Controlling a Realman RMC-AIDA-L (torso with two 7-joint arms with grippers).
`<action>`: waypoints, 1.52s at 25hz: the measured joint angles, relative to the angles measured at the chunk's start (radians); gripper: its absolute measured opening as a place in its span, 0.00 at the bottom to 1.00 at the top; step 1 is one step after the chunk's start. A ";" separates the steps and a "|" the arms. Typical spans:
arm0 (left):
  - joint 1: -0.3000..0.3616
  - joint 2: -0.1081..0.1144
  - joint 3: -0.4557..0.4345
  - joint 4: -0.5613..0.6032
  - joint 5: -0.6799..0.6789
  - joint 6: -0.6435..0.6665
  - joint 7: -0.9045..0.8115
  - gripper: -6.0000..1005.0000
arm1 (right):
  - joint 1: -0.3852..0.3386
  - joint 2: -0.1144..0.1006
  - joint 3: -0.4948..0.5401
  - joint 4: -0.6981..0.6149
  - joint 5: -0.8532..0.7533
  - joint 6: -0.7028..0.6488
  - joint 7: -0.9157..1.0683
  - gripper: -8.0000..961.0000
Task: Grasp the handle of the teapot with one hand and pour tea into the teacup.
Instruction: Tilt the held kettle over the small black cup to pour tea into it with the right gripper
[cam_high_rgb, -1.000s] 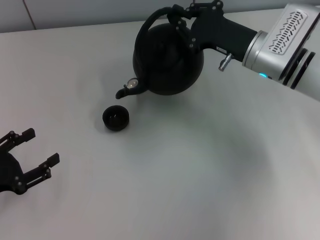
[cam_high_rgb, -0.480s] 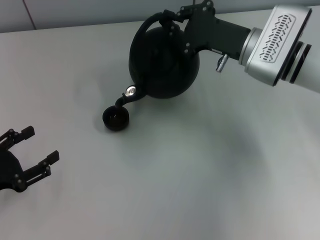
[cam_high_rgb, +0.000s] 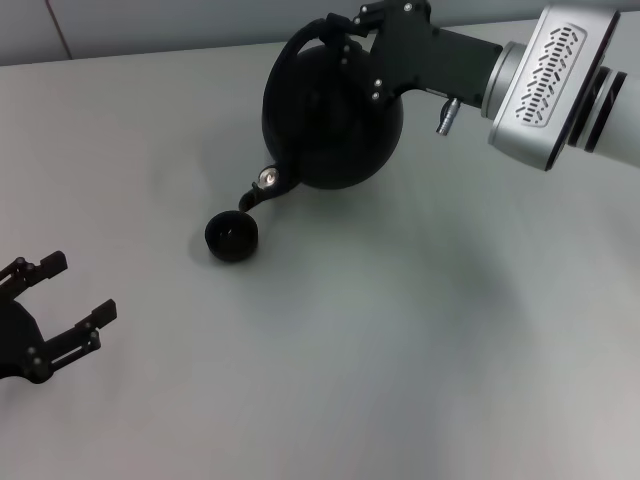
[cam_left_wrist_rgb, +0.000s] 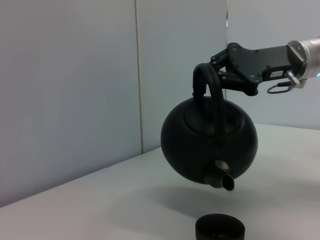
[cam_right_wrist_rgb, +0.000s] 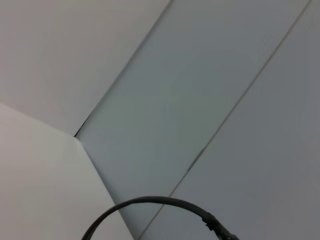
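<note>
Pouring step in hand: right gripper (cam_high_rgb: 352, 30) clamped on the handle (cam_left_wrist_rgb: 210, 82), teapot (cam_high_rgb: 330, 120) tilted above teacup (cam_high_rgb: 232, 236); next, more tilt; left gripper (cam_high_rgb: 60, 310) open, idle.

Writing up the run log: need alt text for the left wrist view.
The right claw holds the black teapot by its handle, lifted off the white table and tilted, spout down. The small black teacup sits on the table just below the spout.
</note>
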 joint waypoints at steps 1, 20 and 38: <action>0.000 0.000 -0.001 -0.001 0.000 0.000 0.000 0.81 | 0.000 0.000 -0.006 -0.002 0.001 0.000 -0.008 0.10; -0.002 -0.002 -0.003 -0.001 0.000 0.005 -0.002 0.81 | 0.024 0.003 -0.031 -0.011 -0.001 0.011 -0.089 0.09; -0.002 -0.005 -0.008 -0.003 -0.004 0.000 -0.001 0.81 | 0.029 0.004 -0.071 -0.023 0.003 0.018 -0.127 0.10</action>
